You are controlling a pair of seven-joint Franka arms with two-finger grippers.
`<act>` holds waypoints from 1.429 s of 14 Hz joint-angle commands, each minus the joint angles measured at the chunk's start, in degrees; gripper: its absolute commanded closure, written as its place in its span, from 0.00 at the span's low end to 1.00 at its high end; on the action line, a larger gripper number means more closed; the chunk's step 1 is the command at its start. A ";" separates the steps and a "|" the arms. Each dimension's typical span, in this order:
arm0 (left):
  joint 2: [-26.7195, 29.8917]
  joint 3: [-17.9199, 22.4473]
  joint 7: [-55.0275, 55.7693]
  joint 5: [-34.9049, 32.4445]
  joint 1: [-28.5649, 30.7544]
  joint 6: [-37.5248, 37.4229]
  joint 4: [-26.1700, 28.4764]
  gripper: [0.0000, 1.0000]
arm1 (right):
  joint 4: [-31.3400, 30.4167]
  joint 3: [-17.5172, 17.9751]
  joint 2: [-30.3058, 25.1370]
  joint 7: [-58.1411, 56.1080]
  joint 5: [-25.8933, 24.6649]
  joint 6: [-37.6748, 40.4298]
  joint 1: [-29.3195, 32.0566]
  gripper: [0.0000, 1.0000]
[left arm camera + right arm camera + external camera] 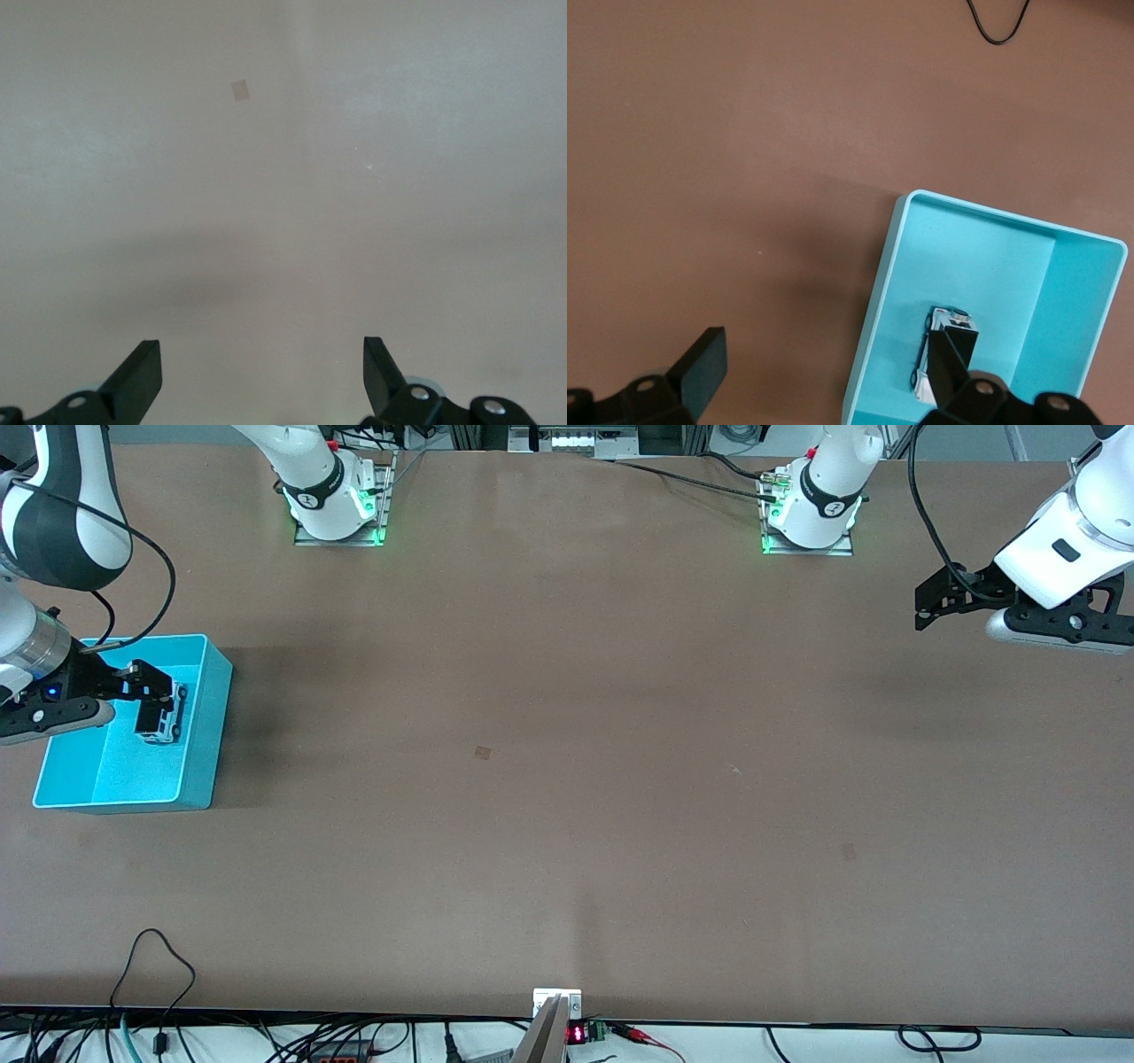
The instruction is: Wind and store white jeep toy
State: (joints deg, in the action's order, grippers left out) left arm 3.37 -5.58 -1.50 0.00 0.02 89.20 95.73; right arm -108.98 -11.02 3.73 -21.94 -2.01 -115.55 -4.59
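The white jeep toy (168, 716) lies on the floor of the turquoise bin (199, 779) at the right arm's end of the table. My right gripper (149, 695) hangs open over the bin. In the right wrist view the jeep (943, 320) shows partly under one fingertip (954, 354), while the other fingertip is over bare table outside the bin's rim (877, 297). The gripper (828, 359) holds nothing. My left gripper (923, 609) waits open and empty above the table at the left arm's end; its wrist view shows only bare table between its fingers (261, 372).
The brown table bears a small square patch (483, 753), which also shows in the left wrist view (240, 89). A black cable loop (159, 957) lies at the table edge nearest the front camera. The two arm bases (337, 500) (811, 509) stand along the farthest edge.
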 commanded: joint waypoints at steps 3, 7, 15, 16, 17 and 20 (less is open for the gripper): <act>-0.64 -0.40 0.27 0.88 0.50 -1.30 -1.77 0.00 | 8.94 5.28 -0.56 12.15 3.59 10.59 2.55 0.00; -0.64 -0.40 0.27 0.88 0.50 -1.39 -1.77 0.00 | 15.19 11.19 -0.65 18.15 3.86 18.33 5.99 0.00; -0.64 -0.40 0.18 0.88 0.50 -1.39 -1.77 0.00 | 18.54 14.27 -3.63 21.38 5.17 22.02 5.55 0.00; -0.64 -0.40 0.18 0.88 0.50 -1.39 -1.77 0.00 | 18.19 14.53 -5.03 24.28 4.91 23.34 4.86 0.00; -0.64 -0.40 0.18 0.88 0.50 -1.39 -1.77 0.00 | 17.84 14.53 -5.66 25.44 4.30 23.53 4.24 0.00; -0.64 -0.31 0.18 0.88 0.50 -1.65 -1.69 0.00 | 17.84 14.44 -5.84 25.45 4.21 23.61 4.32 0.00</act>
State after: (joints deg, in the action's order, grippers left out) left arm 3.37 -5.58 -1.50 0.00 0.03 89.15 95.70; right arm -90.67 3.33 -1.44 2.40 2.32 -92.61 -0.48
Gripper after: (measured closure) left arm 0.000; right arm 0.000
